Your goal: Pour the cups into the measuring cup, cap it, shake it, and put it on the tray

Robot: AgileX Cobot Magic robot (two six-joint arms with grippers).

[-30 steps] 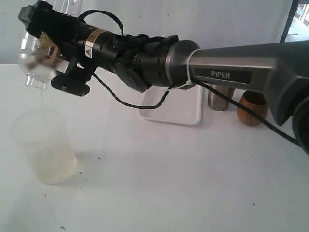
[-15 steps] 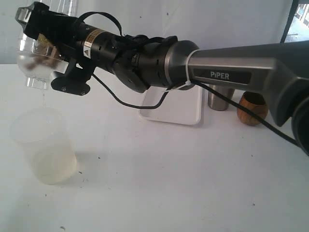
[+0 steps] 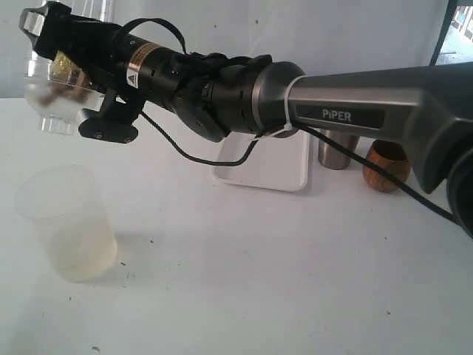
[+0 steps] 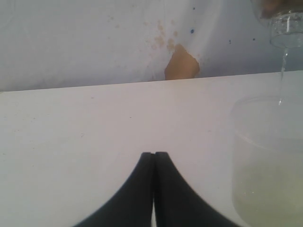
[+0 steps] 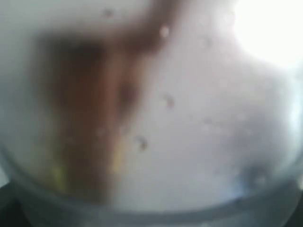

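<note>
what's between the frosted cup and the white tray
Only bare tabletop, in the exterior view, between the frosted cup and the tray; the arm passes above it.

White lettering "PiPER" stands on a dark inset plate of the long grey metal forearm link of the right arm, exterior view. A small orange-and-white sticker with a warning triangle sits on the black wrist housing; its print is too small to read.
</note>
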